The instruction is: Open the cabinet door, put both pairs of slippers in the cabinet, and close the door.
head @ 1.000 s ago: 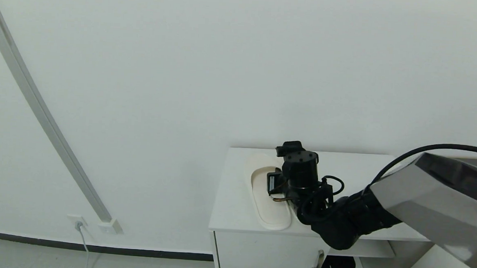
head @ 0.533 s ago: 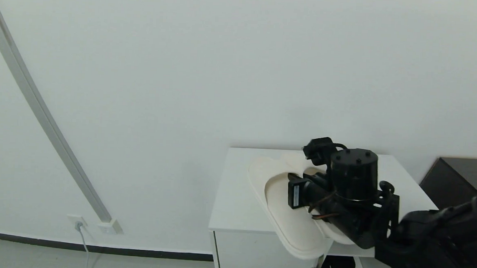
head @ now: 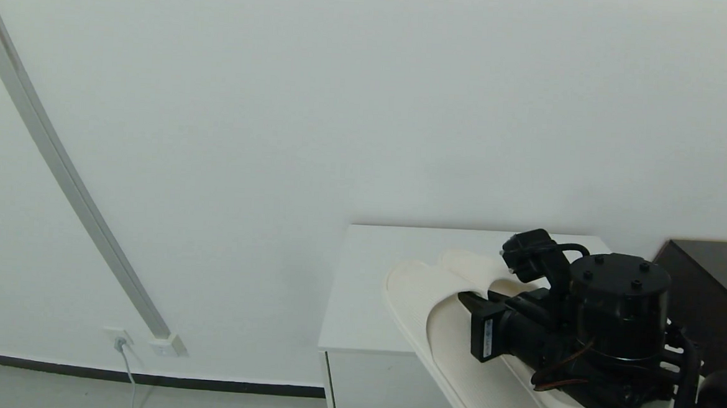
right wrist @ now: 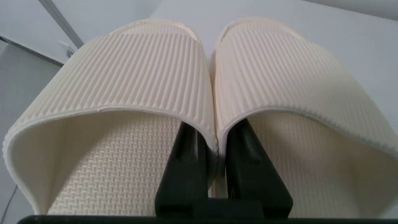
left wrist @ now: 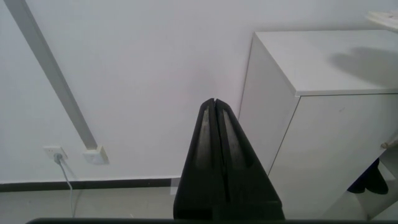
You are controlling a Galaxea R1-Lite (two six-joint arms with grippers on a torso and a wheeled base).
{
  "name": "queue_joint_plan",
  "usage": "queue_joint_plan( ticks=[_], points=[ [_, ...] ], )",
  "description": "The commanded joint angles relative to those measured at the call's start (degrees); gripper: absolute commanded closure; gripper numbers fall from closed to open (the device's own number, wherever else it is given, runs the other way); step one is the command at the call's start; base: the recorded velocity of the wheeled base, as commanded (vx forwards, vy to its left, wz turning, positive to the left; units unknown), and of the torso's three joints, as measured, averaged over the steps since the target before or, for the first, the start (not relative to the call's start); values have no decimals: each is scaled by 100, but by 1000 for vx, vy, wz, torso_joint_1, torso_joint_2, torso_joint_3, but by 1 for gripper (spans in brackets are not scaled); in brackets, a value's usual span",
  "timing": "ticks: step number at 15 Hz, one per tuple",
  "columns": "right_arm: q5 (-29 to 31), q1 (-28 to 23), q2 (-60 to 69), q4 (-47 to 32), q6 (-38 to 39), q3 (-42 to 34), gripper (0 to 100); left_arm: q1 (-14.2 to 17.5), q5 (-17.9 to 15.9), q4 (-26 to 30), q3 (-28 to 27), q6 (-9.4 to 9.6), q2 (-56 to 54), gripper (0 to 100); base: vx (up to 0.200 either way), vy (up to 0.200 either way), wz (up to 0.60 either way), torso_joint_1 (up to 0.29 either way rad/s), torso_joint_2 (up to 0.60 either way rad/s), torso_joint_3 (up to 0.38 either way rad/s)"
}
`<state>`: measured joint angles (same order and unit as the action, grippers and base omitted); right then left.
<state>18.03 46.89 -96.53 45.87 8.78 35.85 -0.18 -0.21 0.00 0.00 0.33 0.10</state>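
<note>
Left hand (left wrist: 214,106) first: it's clenched on nothing, both fingers pressed flat together, aimed at the wall beside the cabinet (left wrist: 323,62) and well apart from it. In my head view the wall socket (head: 119,338) sits low at seven o'clock and the cabinet at five.

Moving across, the cabinet's right side looks open to me, with shelves showing inside, so I judge the opening is already done.

On to the slippers (head: 450,333). It's one cream pair, side by side, lifted clear of the cabinet top and hanging out past its front edge. Toes point toward ten o'clock, heels trail to four.

Right hand (right wrist: 214,134) is grasping them. Its fingers (right wrist: 186,149) run in under the two straps (right wrist: 143,74) and pinch the inner strap edges together where the slippers meet.

My read on handling: light foam, soft and bendy, ribbed on top and pebbled on the footbed, so not slippery and not fragile. The weak spot is that thin pinch. A strap could flex and let one slipper droop or slide out, so I'd keep any swing gentle. The inner-strap seam is the place to hold if both go at once. A single slipper I'd take across the strap's middle.

Writing: none I can read on the slippers or cabinet. A small pale sticker (head: 487,344) on the right hand's housing is too small to make out.
</note>
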Motion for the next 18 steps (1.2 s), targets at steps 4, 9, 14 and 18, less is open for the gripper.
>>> queue_joint_plan(
  ticks=[4,9,14,18],
  points=[
    [8,22,55,1,1,-87,100,1,3,0,0,2,-1,100,0,0,0,0,0,0],
    [16,75,46,1,1,-122,100,1,3,0,0,-7,-1,100,-160,0,0,9,9,3],
    [16,75,28,1,-8,-122,100,1,-6,0,0,-7,-1,100,-200,0,0,-5,-2,5],
    [16,75,11,1,-8,-131,100,1,-6,0,0,-7,-1,100,-200,0,0,1,0,2]
  ],
)
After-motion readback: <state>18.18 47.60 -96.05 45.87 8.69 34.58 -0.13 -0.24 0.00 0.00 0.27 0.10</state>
